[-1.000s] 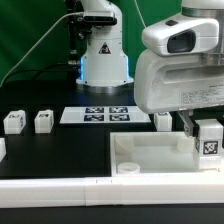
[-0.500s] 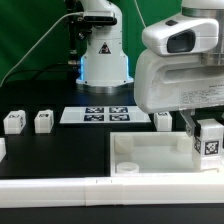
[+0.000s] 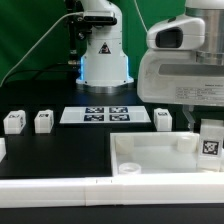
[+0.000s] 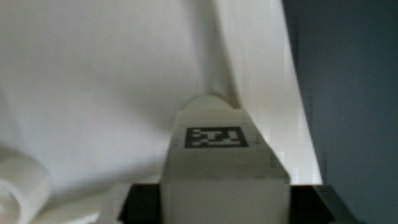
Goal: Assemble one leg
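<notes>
My gripper (image 3: pixel 208 128) is shut on a leg (image 3: pixel 210 142), a small white block with a black-and-white tag facing the camera. It holds the leg upright over the near right corner of the large white tray-like part (image 3: pixel 150 152). In the wrist view the held leg (image 4: pixel 219 140) sits between the dark fingers (image 4: pixel 143 205), with its tagged tip pointing at the tray's raised rim (image 4: pixel 267 90). Three more legs rest on the table: two at the exterior view's left (image 3: pixel 14 121) (image 3: pixel 44 121) and one behind the tray (image 3: pixel 163 118).
The marker board (image 3: pixel 104 115) lies behind the tray, in front of the arm's base (image 3: pixel 104 60). A white rail (image 3: pixel 90 188) runs along the front edge. A white piece (image 3: pixel 2 150) shows at the left edge.
My gripper has moved a little to the exterior view's right with the leg in it. Nothing else has moved.
</notes>
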Motion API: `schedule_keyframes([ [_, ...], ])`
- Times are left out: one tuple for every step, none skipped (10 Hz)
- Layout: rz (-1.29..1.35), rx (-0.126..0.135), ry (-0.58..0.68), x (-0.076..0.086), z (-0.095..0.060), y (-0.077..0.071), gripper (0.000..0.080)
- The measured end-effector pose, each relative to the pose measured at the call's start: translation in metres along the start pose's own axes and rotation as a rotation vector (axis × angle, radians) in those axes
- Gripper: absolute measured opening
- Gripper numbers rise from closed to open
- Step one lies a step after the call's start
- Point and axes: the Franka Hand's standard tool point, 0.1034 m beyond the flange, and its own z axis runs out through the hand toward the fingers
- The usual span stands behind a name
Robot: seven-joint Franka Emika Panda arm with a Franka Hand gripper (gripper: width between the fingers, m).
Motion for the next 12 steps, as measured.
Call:
schedule_keyframes([
  [0.073, 0.003, -0.002, -0.0002, 0.0, -0.0003, 0.0294],
  [0.21, 0.006, -0.005, -0.0004, 0.0, -0.0006, 0.0294],
  [0.337, 0.009, -0.008, -0.0006, 0.0, -0.0009, 0.0294],
  [0.455, 0.013, -0.006, -0.0003, 0.0005, -0.0014, 0.0294],
  [0.575, 0.013, -0.007, -0.0012, 0.0005, -0.0028, 0.0294],
  [0.707, 0.014, -0.01, -0.0023, 0.0006, -0.0042, 0.0294],
  [0.826, 0.015, -0.012, -0.0024, 0.0006, -0.0045, 0.0294],
  [0.896, 0.017, -0.015, -0.0023, 0.0006, -0.0046, 0.0294],
  [0.991, 0.02, -0.02, -0.0015, 0.0004, -0.004, 0.0294],
  [1.075, 0.024, -0.026, -0.0014, 0.0003, -0.0045, 0.0294],
  [1.153, 0.024, -0.027, -0.0009, 0.0002, -0.0042, 0.0294],
  [1.151, 0.024, -0.026, -0.001, 0.0003, -0.0043, 0.0303],
])
